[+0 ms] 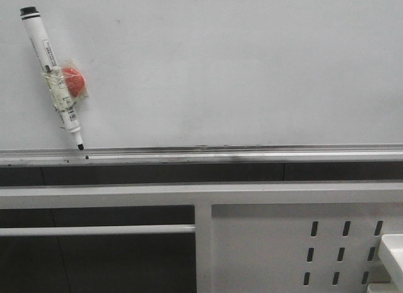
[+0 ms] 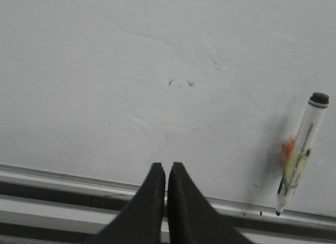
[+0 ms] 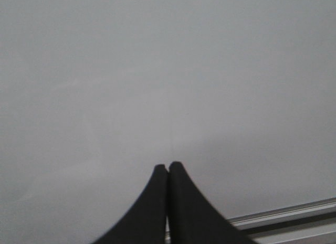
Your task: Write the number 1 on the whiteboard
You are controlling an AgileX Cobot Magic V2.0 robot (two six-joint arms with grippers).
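Front view: one whiteboard (image 1: 239,66), one marker (image 1: 53,75); left claw (image 2: 166,168) and right claw (image 3: 168,167) both together.

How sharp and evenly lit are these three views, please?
Front view: sharp, even light, the marker crisp on the whiteboard. Left wrist view: softer, marker slightly blurred, faint smudges visible. Right wrist view: dim grey, featureless board, shading darker near the right gripper.

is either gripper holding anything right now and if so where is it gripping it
Nothing is held. The left gripper and right gripper are both shut and empty. The marker rests on the whiteboard, untouched.
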